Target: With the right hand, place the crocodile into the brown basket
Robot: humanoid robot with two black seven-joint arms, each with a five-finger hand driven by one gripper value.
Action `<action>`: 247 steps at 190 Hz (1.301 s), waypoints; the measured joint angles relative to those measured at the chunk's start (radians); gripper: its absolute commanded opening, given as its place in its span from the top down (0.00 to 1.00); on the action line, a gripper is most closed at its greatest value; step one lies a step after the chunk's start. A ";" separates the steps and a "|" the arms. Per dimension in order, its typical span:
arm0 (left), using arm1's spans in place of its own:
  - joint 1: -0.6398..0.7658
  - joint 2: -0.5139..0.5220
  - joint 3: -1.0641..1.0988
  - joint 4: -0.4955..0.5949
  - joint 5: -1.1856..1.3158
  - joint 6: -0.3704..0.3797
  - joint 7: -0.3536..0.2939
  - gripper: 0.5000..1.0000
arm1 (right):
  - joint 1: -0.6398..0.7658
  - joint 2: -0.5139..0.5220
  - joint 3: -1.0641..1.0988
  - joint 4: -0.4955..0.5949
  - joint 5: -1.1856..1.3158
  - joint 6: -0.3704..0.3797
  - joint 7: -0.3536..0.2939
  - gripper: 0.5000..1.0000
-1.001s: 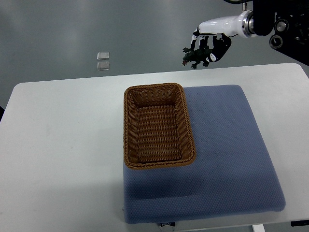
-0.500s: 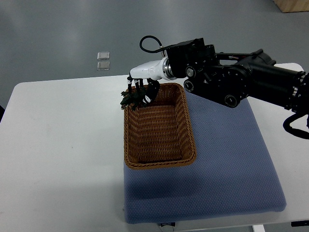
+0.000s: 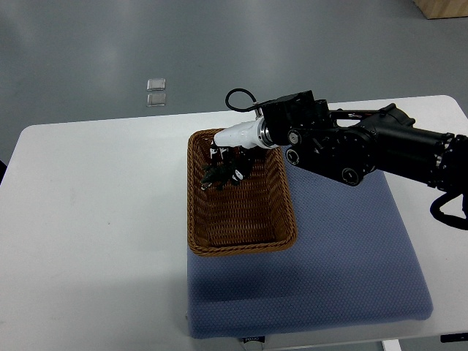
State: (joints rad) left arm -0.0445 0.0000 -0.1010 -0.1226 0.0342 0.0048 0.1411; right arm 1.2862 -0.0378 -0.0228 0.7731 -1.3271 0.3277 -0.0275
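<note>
The brown wicker basket stands on a blue mat, its far end under my right hand. My right hand, white with black fingers, reaches in from the right on a black arm and sits inside the far part of the basket. Its fingers are curled around the small dark green crocodile, which hangs low over the basket floor near the left wall. Whether the crocodile touches the weave is not visible. The left arm does not show.
The blue mat covers the right half of the white table. Two small clear squares lie on the grey floor beyond the table's far edge. My black forearm spans the mat's far right.
My right hand carried the crocodile from high at the far right, across to the basket's far left rim, and has now lowered into the basket.
</note>
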 measured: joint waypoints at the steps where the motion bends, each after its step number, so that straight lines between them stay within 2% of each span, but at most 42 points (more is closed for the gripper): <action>1: 0.000 0.000 0.000 0.000 0.000 0.000 0.000 0.00 | 0.000 0.000 -0.001 0.000 0.000 0.000 0.000 1.00; 26: 0.000 0.000 0.001 0.000 0.000 0.000 0.000 0.00 | -0.010 -0.015 -0.020 0.001 -0.002 0.001 0.000 1.00; 37: 0.000 0.000 0.001 0.000 0.000 0.000 0.000 0.00 | -0.017 -0.018 -0.024 0.001 -0.002 0.001 0.000 0.93; 50: 0.000 0.000 0.000 0.000 0.000 0.000 0.000 0.00 | -0.027 -0.019 -0.026 0.002 -0.003 0.001 0.000 0.92; 71: 0.000 0.000 0.000 0.000 0.000 0.000 0.000 0.00 | -0.038 -0.020 -0.026 0.001 -0.003 0.001 0.000 0.82; 75: 0.000 0.000 0.000 0.000 0.000 0.000 0.000 0.00 | -0.039 -0.020 -0.026 0.001 -0.003 0.000 0.000 0.77; 81: 0.000 0.000 0.000 0.000 0.000 0.000 0.000 0.00 | -0.042 -0.021 -0.026 0.001 -0.003 0.000 0.001 0.66; 82: 0.000 0.000 0.000 0.000 0.000 0.000 0.000 0.00 | -0.042 -0.021 -0.026 0.001 -0.003 0.000 0.001 0.60; 83: 0.000 0.000 0.000 0.000 0.000 0.000 0.000 0.00 | -0.042 -0.021 -0.026 0.001 -0.003 0.000 0.001 0.60; 84: 0.000 0.000 0.000 0.000 0.000 0.000 0.000 0.00 | -0.043 -0.021 -0.026 0.001 -0.003 -0.001 0.001 0.54; 85: 0.000 0.000 0.000 0.000 0.000 0.000 0.000 0.00 | -0.043 -0.021 -0.026 0.001 -0.003 -0.001 0.001 0.54; 86: 0.000 0.000 0.000 0.000 0.000 0.000 0.000 0.00 | -0.043 -0.021 -0.026 0.001 -0.003 -0.001 0.001 0.47; 87: 0.000 0.000 0.000 0.000 0.000 0.000 0.000 0.00 | -0.043 -0.021 -0.026 0.001 -0.003 -0.001 0.001 0.47; 88: 0.000 0.000 0.000 0.000 0.000 0.000 0.000 0.00 | -0.044 -0.021 -0.026 0.000 -0.003 -0.001 0.001 0.42; 92: 0.000 0.000 0.000 0.000 0.000 0.000 0.000 0.00 | -0.045 -0.022 -0.024 0.000 -0.003 -0.001 0.001 0.33; 109: 0.000 0.000 0.000 0.000 0.000 0.000 0.000 0.00 | -0.046 -0.023 -0.016 0.000 -0.002 -0.002 0.001 0.18; 129: 0.000 0.000 0.000 0.000 0.000 0.000 0.000 0.00 | -0.046 -0.033 -0.007 0.001 0.002 0.003 0.001 0.15; 181: 0.000 0.000 0.001 0.000 0.001 0.000 0.000 0.00 | -0.032 -0.073 0.058 0.015 0.015 0.009 0.001 0.15; 218: 0.000 0.000 0.000 0.000 0.001 0.000 0.000 0.00 | -0.037 -0.126 0.304 0.006 0.063 -0.010 0.005 0.15; 247: 0.000 0.000 0.000 0.000 0.001 0.000 0.000 0.00 | -0.134 -0.172 0.576 -0.001 0.168 -0.079 0.023 0.15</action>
State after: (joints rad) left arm -0.0444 0.0000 -0.1010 -0.1228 0.0347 0.0051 0.1411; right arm 1.1525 -0.2096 0.5528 0.7724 -1.1592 0.2484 -0.0045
